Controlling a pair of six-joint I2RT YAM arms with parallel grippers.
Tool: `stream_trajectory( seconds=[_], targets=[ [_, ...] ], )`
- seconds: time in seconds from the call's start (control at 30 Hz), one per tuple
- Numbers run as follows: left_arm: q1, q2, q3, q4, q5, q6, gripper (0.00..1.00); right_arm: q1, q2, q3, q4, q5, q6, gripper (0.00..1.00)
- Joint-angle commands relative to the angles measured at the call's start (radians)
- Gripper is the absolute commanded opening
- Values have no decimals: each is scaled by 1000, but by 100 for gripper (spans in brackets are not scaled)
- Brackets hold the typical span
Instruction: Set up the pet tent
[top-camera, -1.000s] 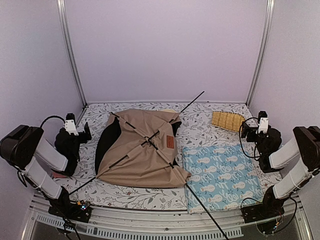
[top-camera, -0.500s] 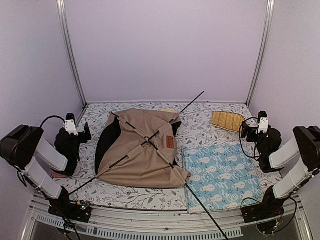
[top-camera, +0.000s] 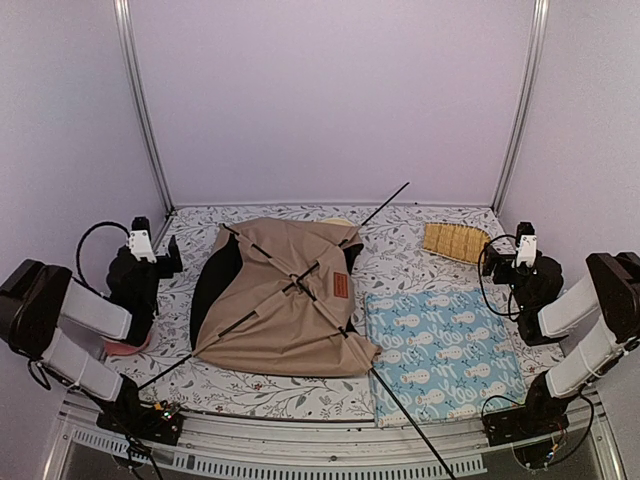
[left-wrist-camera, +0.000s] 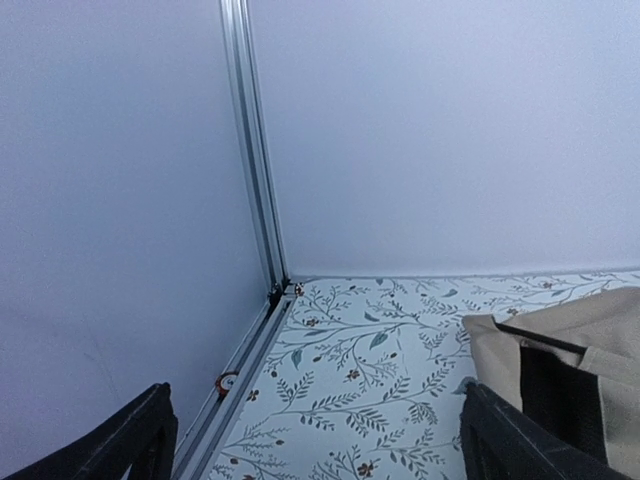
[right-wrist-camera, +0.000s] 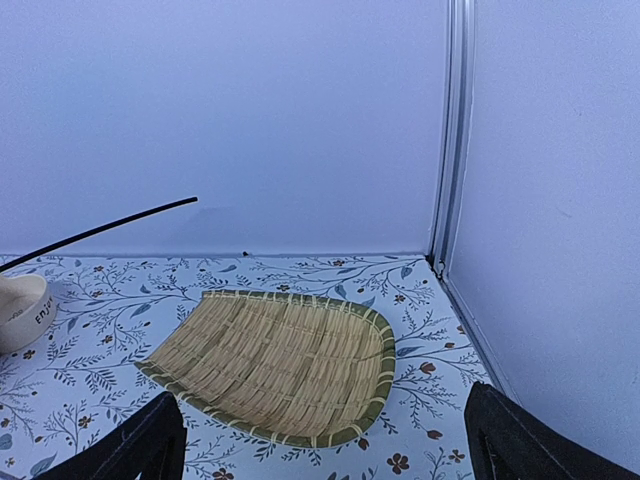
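Note:
The pet tent (top-camera: 285, 300) lies collapsed in the middle of the table, tan fabric with a brown label (top-camera: 340, 285) and black lining showing at its left. Two thin black poles (top-camera: 300, 278) cross over it and stick out past the fabric. My left gripper (top-camera: 170, 258) hangs open to the tent's left, apart from it. In the left wrist view the left gripper (left-wrist-camera: 320, 455) holds nothing, and a tent corner (left-wrist-camera: 580, 350) shows at the right. My right gripper (top-camera: 492, 260) is open at the far right; in the right wrist view the right gripper (right-wrist-camera: 325, 450) is empty too.
A light blue patterned mat (top-camera: 445, 355) lies flat right of the tent. A woven yellow tray (top-camera: 455, 242) (right-wrist-camera: 280, 365) sits at the back right, ahead of the right gripper. A white bowl (right-wrist-camera: 20, 310) peeks in at the left. A pole tip (right-wrist-camera: 100, 232) rises above the table.
The left arm has lifted and swung slightly toward the back, with its gripper still open. The tent and the right arm have not moved.

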Motion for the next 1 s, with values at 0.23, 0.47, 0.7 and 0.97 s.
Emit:
stream_trajectory(
  seconds=[0.23, 0.47, 0.7, 0.97],
  targets=[
    [-150, -296, 286, -661, 124, -138, 99, 22, -111, 44, -178, -23, -27, 99],
    [-297, -374, 432, -979, 355, -235, 99, 103, -293, 232, -640, -71, 136, 99],
    [-481, -492, 468, -1155, 407, -285, 100, 373, -479, 290, -883, -56, 237, 99],
    [-515, -553, 489, -1228, 427, -337, 99, 539, -581, 438, -1221, -96, 307, 99]
  ],
)
